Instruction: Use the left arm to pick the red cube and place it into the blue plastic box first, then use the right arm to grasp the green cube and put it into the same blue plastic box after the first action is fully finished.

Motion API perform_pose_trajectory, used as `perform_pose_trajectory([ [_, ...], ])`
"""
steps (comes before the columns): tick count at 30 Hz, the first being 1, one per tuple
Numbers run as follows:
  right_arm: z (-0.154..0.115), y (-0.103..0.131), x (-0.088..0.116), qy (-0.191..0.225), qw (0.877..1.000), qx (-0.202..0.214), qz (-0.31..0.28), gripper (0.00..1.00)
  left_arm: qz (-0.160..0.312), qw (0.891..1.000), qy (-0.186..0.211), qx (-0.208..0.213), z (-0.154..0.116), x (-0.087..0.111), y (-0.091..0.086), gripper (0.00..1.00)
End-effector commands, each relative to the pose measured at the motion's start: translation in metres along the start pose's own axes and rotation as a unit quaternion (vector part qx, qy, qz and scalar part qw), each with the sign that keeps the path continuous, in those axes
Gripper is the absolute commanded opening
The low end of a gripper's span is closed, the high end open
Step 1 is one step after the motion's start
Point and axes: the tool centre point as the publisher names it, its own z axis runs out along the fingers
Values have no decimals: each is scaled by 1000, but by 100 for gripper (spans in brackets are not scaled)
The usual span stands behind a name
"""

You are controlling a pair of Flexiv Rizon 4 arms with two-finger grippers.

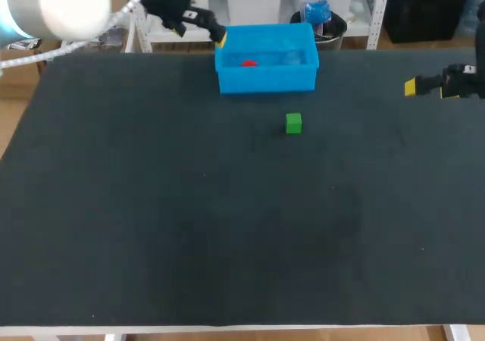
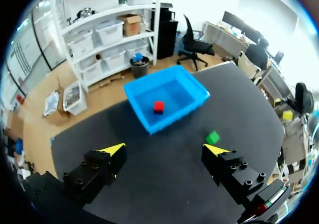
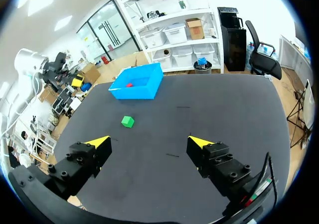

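— Dark desk (image 1: 151, 227) from edge to edge, with a pale rim along its near side. Where does the blue plastic box (image 1: 267, 81) stand?

— Right up at the far edge, about mid-width. Its front wall faces the near side and its back rim runs close to the desk's far border.

— And the red cube (image 1: 248, 63)?

— Inside the box, on its floor, in the left half and apart from the walls.

— The green cube (image 1: 293, 123)?

— On the desk just in front of the box, below its right half and not touching it. Desk surface shows all round the cube, and it is well away from every desk edge.

— Left end effector (image 2: 164, 149)?

— Seen from the head view, it is at the box's far left corner, by the rim. Its fingers are spread wide apart, and in the wrist view the box and red cube lie ahead of them.

— Right end effector (image 3: 149, 142)?

— Near the desk's right edge, about level with the box front and well apart from the green cube. Its fingers are also spread wide, gripping nothing, with a broad stretch of desk between them and the cube.
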Motion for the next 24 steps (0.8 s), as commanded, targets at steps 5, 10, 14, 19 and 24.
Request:
perform_pose_trajectory([
  [5, 1, 0, 0, 0, 1000, 1, 0, 100, 8, 979, -203, 22, -66, 144, -9, 100],
  [10, 1, 0, 0, 0, 1000, 1, 0, 100, 2, 976, -212, 39, -79, 170, -16, 100],
  [14, 1, 0, 0, 0, 1000, 1, 0, 100, 16, 976, -214, 46, -86, 186, -21, 100],
  [19, 1, 0, 0, 0, 1000, 1, 0, 100, 26, 974, -217, 60, -90, 193, -23, 100],
  [24, 1, 0, 0, 0, 1000, 1, 0, 100, 31, 975, -208, 65, -90, 193, -23, 100],
])
